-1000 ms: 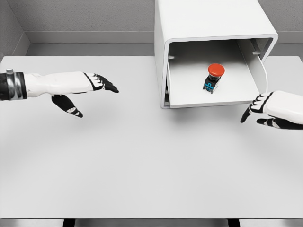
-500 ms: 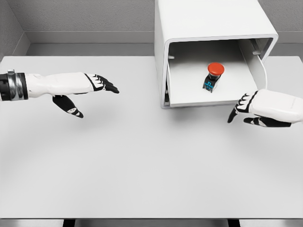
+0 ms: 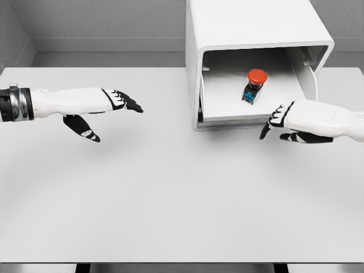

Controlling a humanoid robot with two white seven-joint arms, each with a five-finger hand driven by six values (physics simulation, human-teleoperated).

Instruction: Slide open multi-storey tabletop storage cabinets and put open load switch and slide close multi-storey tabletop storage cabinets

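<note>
A white storage cabinet [image 3: 250,23] stands at the back right of the table, its drawer [image 3: 227,118] partly slid out. Inside the drawer stands the load switch [image 3: 254,85], a dark body with blue marks and a red round cap. My right hand [image 3: 278,124] reaches in from the right, fingers relaxed and open, right at the drawer's front edge; I cannot tell if it touches. My left hand [image 3: 108,111] hovers over the left of the table, open and holding nothing.
The white table [image 3: 170,193] spreads out in front of the cabinet. A grey wall runs along the back. The table's front edge lies near the bottom of the picture.
My right hand has moved left and slightly up along the drawer's front. The drawer with the switch has slid back into the cabinet a little. The left arm stays still.
</note>
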